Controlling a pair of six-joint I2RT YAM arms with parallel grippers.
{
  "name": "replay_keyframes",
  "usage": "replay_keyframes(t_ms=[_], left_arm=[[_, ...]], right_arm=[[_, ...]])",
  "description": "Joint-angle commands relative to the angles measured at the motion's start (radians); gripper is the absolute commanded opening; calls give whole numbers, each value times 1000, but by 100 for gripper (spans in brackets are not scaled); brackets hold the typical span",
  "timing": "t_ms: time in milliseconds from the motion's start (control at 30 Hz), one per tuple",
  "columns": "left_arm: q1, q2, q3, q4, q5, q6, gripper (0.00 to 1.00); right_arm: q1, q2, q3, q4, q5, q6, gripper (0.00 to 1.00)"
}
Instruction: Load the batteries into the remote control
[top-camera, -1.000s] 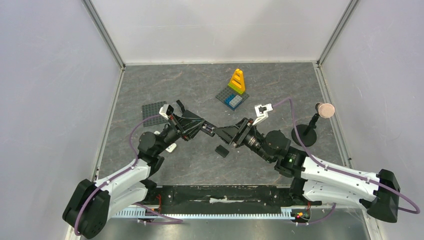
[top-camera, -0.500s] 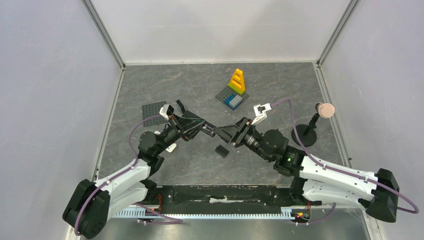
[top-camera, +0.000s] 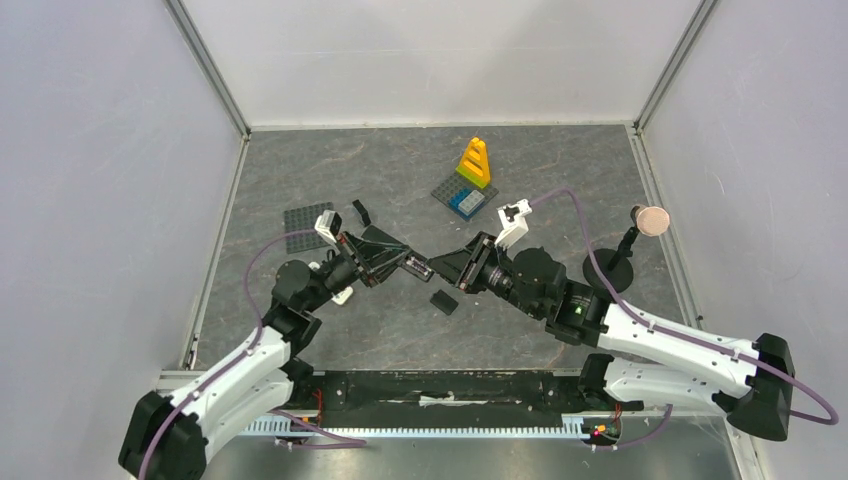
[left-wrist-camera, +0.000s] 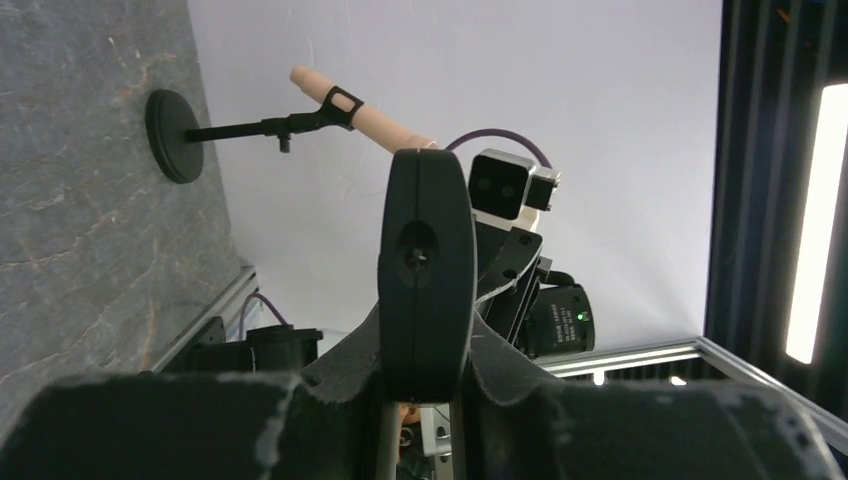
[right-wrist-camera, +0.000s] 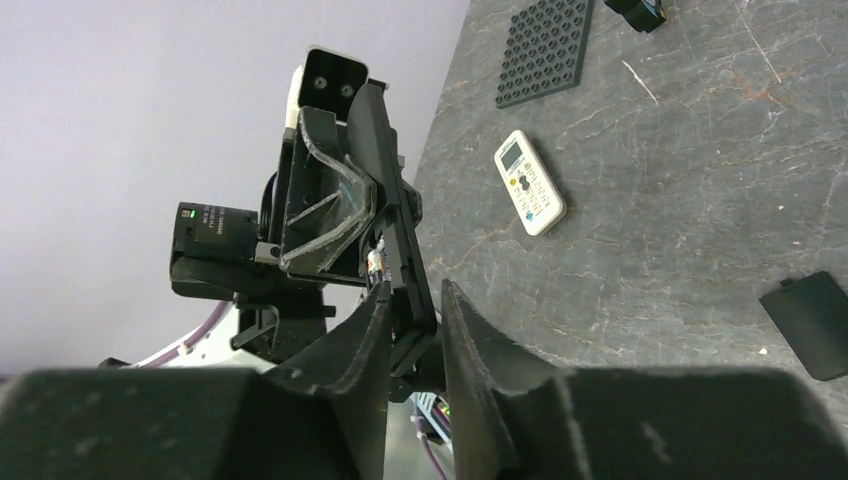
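Above the table's middle we see the 2 grippers meet. The left gripper (top-camera: 410, 264) clamps a dark flat piece (left-wrist-camera: 425, 270). The right gripper (right-wrist-camera: 412, 290) stands narrow around that piece's end; whether it grips, we cannot tell. A white remote control (right-wrist-camera: 530, 195) lies face up on the table (right-wrist-camera: 700, 150), near the grey studded plate (right-wrist-camera: 545, 50).

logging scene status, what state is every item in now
left gripper: shut on black bar
right gripper: around black bar's end, grip unclear
black bar: held off the table
white remote: flat on table, buttons up
black cover: loose on table
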Motion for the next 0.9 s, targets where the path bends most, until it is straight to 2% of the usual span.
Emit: replay_keyframes(t_ms=[0,67,100,133,233,300,367,500,667,767,867], left_arm=[[-3,-110,108,-207,-15,157,2],[-3,-127,122,-253,-9,179,2],[-3,-130,122,-260,-6,180,2],[-3,-133,116,-260,-5,180,2],[-3,-134,102,-256,-5,176,2],[-3,-134,96,-256,-2,185,2],[-3,-135,97,-275,4,205,2],[-3,-137,99,-322,26,261,2],[-3,-144,99,-397,76,375,2],[-3,-149,116,-452,122,465,2],[-3,-168,136,-528,137,551,2]], right_arm=[[-10,7,57,-120,28,-27,20],[-11,15,64,-122,11,-34,12],[-11,19,67,-121,-3,-37,12],[-11,22,72,-118,-20,-41,18],[-11,22,78,-111,-58,-46,50],[-11,7,73,-111,-63,-44,63],[-11,-14,64,-108,-59,-43,69],[-11,-57,54,-104,-61,-69,74],[-14,-76,62,-110,-154,-225,78],[-17,-68,112,-220,-183,-376,80],[-16,-53,172,-368,-127,-489,81]])
